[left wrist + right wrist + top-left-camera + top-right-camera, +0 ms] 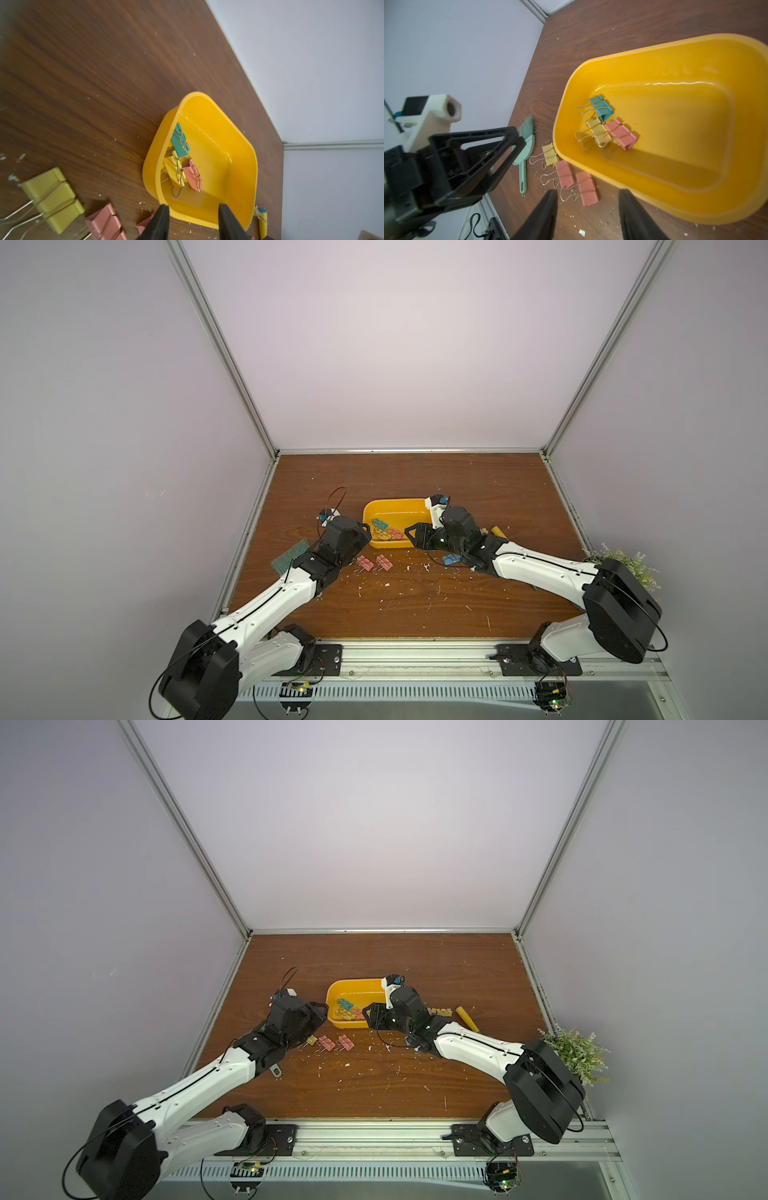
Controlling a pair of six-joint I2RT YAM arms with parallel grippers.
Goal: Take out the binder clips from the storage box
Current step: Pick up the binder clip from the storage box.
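The yellow storage box (415, 506) (353, 986) sits mid-table. Inside it lie a teal clip (602, 108) (179, 141), a yellow clip (598, 131) and a pink clip (620, 134) (395, 534). On the table by its near-left side lie a yellow clip (550, 154) (311, 1041) and two pink clips (364, 563) (384, 562). A blue clip (451, 559) lies under my right arm. My left gripper (193, 207) (365, 531) is open and empty at the box's left rim. My right gripper (587, 193) (413, 537) is open and empty over the table at the box's near-right corner.
A mint hand brush (289, 560) (525, 145) lies left of my left arm. A yellow-handled tool (467, 1019) lies right of the box, and a small plant (575, 1052) stands at the right wall. White scraps (415, 568) litter the wooden table.
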